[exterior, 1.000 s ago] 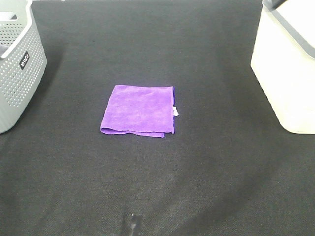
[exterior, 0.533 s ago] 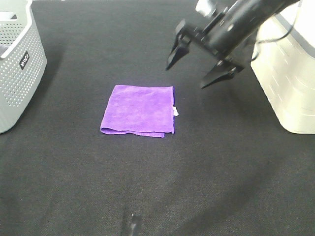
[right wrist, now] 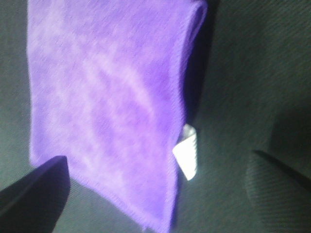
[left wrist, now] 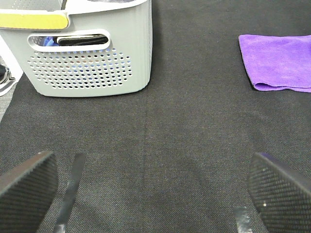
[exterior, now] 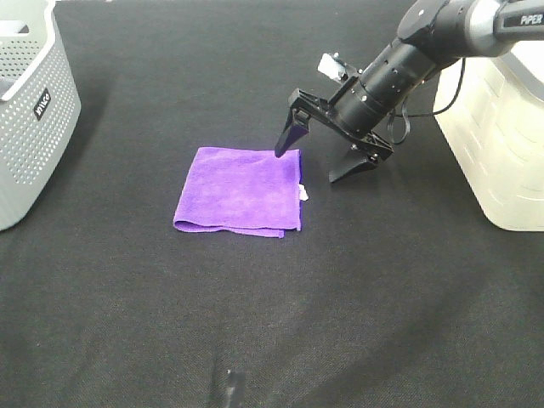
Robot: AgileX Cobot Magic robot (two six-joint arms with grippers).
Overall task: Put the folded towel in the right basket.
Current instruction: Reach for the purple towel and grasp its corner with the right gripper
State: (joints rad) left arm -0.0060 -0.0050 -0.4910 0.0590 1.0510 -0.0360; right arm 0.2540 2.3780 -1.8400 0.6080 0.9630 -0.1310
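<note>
Towel [exterior: 240, 190] lies unmoved; right pincer [exterior: 306, 168], spread apart, has dropped to its edge.

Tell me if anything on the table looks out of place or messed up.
Nothing stands out. The purple towel lies flat and folded, only its white tag poking out at one edge. The grey basket and the white basket stand upright.

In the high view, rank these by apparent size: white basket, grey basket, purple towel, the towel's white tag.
1. White basket and grey basket: both are cut off by the frame and too close to rank.
2. Purple towel.
3. White tag.
</note>
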